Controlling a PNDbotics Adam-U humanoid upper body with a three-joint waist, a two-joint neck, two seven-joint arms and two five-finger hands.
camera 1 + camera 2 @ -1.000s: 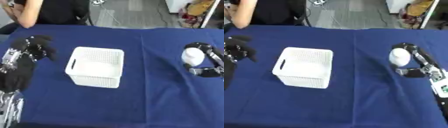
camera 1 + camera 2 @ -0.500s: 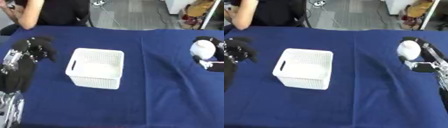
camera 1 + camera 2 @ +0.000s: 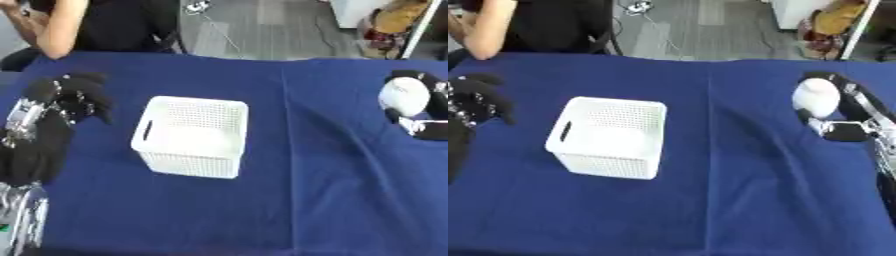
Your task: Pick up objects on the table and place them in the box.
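Note:
A white perforated basket (image 3: pixel 192 135) stands on the blue tablecloth (image 3: pixel 306 190), left of centre, and looks empty. At the right edge my right hand (image 3: pixel 852 112) is curled round a white rounded object (image 3: pixel 815 97), with fingers over its top and the thumb below it. The object is off the cloth. My left hand (image 3: pixel 68 94) is held up over the far left of the table, fingers loosely curled and holding nothing.
A person's bare arm (image 3: pixel 61 27) and dark torso show at the far left edge behind the table. Beyond the far edge lies grey floor with a cable. Blue cloth stretches between the basket and my right hand.
My right hand with the white object has risen slightly. The left hand has barely moved.

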